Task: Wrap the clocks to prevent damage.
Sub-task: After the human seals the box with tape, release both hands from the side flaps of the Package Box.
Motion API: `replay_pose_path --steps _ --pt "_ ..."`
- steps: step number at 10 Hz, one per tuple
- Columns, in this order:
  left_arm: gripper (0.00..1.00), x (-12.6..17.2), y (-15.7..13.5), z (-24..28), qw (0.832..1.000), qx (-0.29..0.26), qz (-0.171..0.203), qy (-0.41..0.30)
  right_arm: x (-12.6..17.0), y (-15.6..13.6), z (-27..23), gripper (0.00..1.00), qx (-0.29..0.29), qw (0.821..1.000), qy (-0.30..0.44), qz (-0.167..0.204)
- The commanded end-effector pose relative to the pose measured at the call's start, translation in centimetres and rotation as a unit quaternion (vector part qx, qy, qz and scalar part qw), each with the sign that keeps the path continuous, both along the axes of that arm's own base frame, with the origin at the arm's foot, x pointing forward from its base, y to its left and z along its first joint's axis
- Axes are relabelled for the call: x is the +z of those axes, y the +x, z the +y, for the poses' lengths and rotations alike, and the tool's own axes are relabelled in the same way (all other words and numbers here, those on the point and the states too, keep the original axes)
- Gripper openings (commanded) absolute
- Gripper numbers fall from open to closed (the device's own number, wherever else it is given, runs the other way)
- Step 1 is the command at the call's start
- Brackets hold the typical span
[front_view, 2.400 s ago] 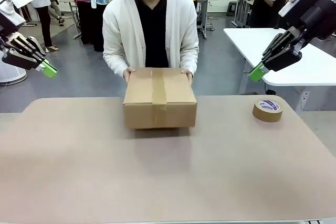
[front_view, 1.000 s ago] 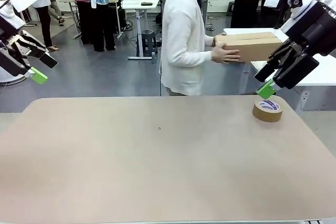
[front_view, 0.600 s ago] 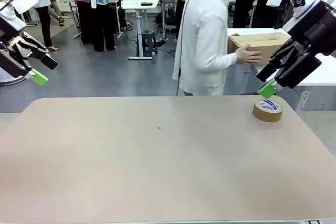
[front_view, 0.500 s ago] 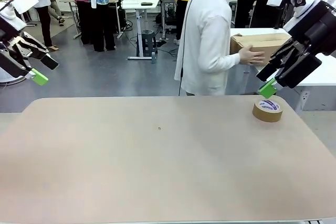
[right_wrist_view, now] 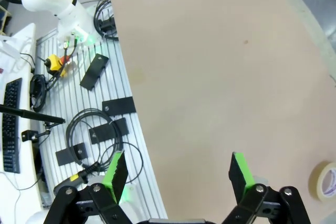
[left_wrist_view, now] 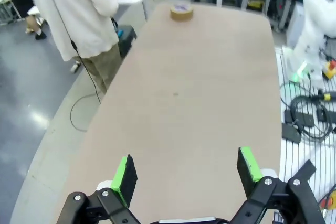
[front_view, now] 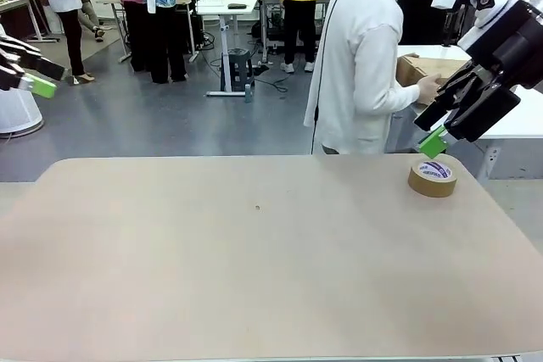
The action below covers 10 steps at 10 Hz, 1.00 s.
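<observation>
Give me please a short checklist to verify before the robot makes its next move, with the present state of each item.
1. Left claw open and holding nothing: ok.
2. Right claw open and holding nothing: ok.
3. Both claws raised off the table: ok.
4. Clocks on the table ready for wrapping: not ok, none lies there.
5. Tape roll within reach: ok, it lies flat near the far right corner, just below the right claw.
6. Person ready at the table: not ok, the person is turned away toward the cardboard box on the white table behind.
</observation>
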<state>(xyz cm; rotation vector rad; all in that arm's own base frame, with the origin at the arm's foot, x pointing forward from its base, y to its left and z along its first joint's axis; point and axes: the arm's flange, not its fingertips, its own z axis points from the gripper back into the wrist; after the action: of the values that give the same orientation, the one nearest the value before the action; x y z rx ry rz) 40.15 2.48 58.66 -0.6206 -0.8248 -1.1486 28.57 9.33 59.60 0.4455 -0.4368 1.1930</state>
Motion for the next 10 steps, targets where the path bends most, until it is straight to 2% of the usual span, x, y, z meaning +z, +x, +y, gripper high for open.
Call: replay_pose_path --steps 1,2,3,5,7,8,10 --pt "1.00 0.4 -0.2 2.2 0.998 -0.014 -0.005 -0.068 0.0 0.0 0.0 1.00 0.000 1.000 0.000 0.000" --pt "1.00 0.7 -0.6 3.3 0.996 -0.019 -0.006 -0.084 1.9 -0.1 -1.7 1.00 0.026 0.996 0.075 -0.044" --pt "1.00 0.8 -1.3 4.1 0.995 -0.030 0.002 -0.092 3.1 -0.1 -4.1 1.00 0.047 0.987 0.137 -0.067" --pt "1.00 0.9 -2.5 5.7 0.994 -0.052 0.020 -0.090 3.3 0.4 -9.8 1.00 0.040 0.972 0.206 -0.108" --pt "1.00 1.3 -3.2 6.1 0.994 -0.070 0.021 -0.080 1.9 0.8 -13.6 1.00 0.025 0.970 0.199 -0.140" --pt "1.00 1.2 -3.9 5.9 0.993 -0.086 0.022 -0.075 1.3 1.0 -15.2 1.00 0.006 0.966 0.214 -0.148" --pt "1.00 0.9 -4.6 5.4 0.992 -0.117 0.027 -0.047 0.5 1.0 -16.0 1.00 -0.039 0.972 0.175 -0.152"
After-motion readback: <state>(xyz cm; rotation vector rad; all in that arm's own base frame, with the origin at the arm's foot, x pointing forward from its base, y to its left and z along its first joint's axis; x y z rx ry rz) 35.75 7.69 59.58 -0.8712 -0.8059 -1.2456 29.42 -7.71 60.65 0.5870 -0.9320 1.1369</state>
